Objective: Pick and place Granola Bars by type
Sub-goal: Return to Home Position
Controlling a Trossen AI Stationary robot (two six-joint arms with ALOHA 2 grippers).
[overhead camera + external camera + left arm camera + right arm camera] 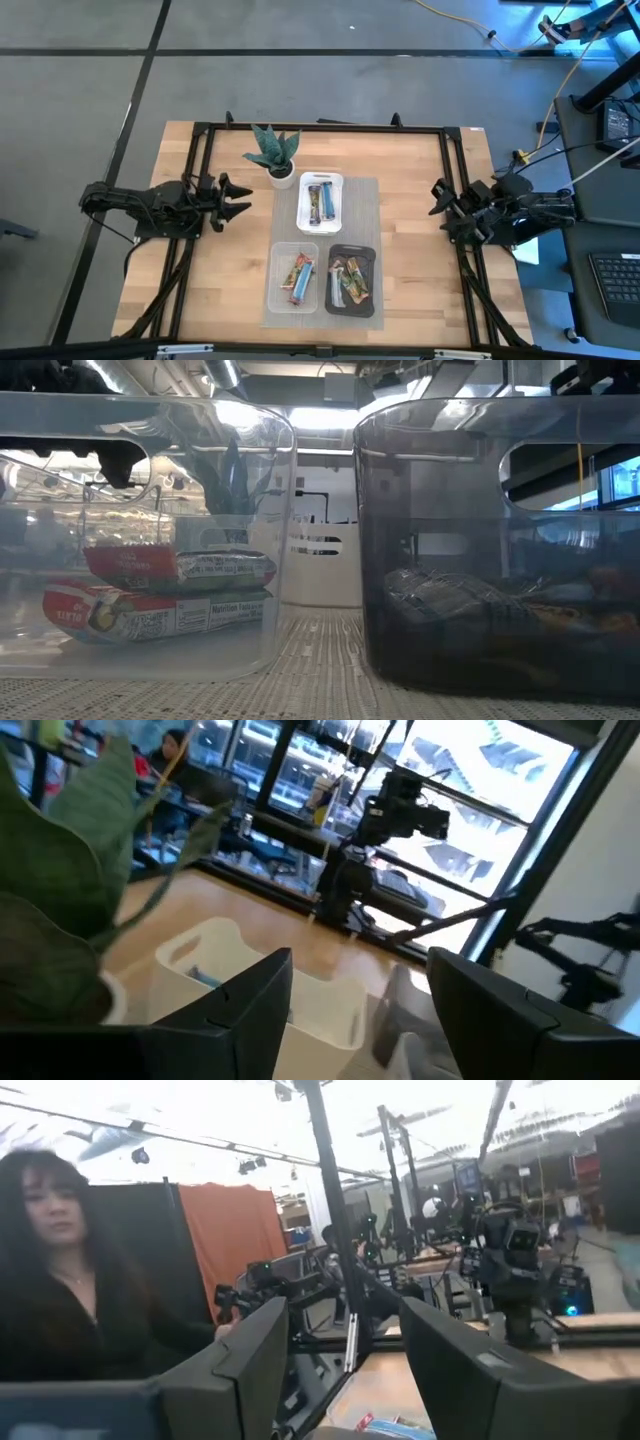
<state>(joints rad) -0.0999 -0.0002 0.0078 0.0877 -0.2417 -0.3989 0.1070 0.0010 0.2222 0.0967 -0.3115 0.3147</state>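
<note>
Wooden table [410,260] holds three trays [338,180], and the Granola Bars [319,203] seem all sorted inside them, none loose. Left gripper [246,199] and right gripper [436,198] hang at opposite sides, claws spread and empty; I judge only parking both arms at home remains.

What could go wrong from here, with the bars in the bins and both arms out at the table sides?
1. The left claw hangs open close to the potted plant, whose leaves crowd the left wrist view. A swing toward it might clip a leaf or tip the pot.
2. A person shows beyond the right claw in the right wrist view. How near cannot be told, so an outward sweep looks risky.
</note>
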